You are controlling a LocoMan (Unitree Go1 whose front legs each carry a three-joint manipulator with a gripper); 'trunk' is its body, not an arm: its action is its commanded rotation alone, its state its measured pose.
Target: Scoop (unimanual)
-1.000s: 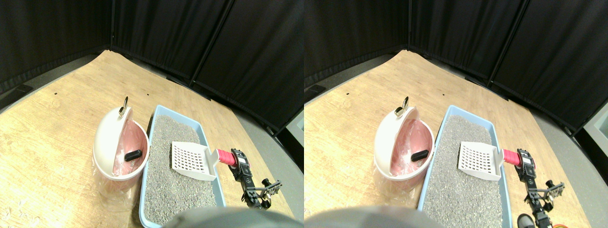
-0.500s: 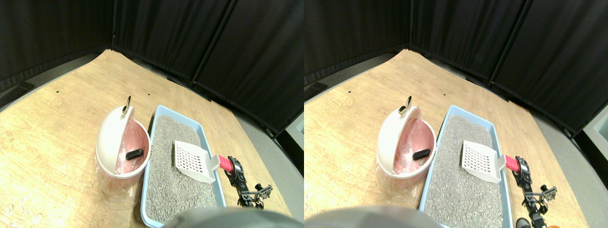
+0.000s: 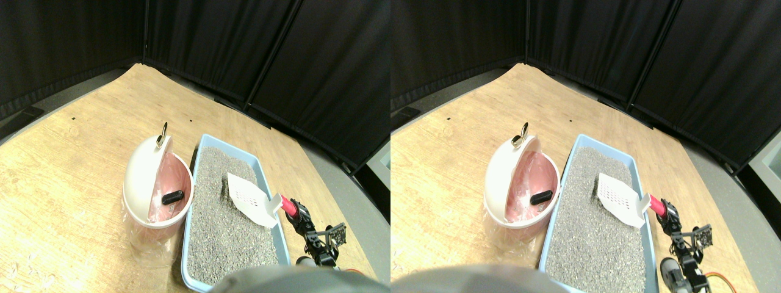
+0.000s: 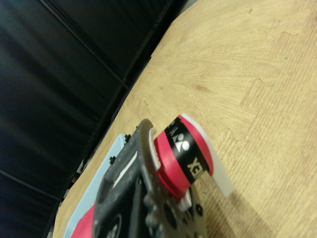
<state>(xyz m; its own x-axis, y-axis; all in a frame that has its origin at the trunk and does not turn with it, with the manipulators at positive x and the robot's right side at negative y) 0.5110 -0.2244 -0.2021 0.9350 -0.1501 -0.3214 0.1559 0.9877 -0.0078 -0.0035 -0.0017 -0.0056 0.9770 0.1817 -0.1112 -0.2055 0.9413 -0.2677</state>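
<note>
**Scoop tilted over the litter, held by its wrapped handle**

Because our right gripper (image 3: 295, 210) closes around the red wrapped handle (image 3: 288, 206) of the scoop (image 3: 250, 198), we begin there. In the wrist view the dark jaw frame (image 4: 141, 178) sits tight against the handle, so we judge the jaws clamped on it, though the gap between them is not visible.

We take the litter tray (image 3: 269, 183) as our landmark. The scoop hangs over the tray's far right part, the handle crossing the right rim and the white slotted blade tilted, one edge raised, the lower edge close to the grey litter (image 3: 226, 226). Whether it touches the litter we cannot tell. Nothing is seen lying on the blade.

We expect the scoop is light, stiff plastic; it should not bend in loose grains, but the long blade will act like a lever and may turn in the jaws when it digs. The wrap gives friction, so the handle is the right place to hold, near the blade. The litter is loose and will fall through the slots.

Just beside the tray's left rim stands the pink bin (image 3: 157, 195), lid swung open, with a plastic liner and a small dark object (image 3: 172, 197) inside. Tray and bin rest on the wooden floor (image 3: 73, 159), black curtains (image 3: 213, 43) behind.
</note>
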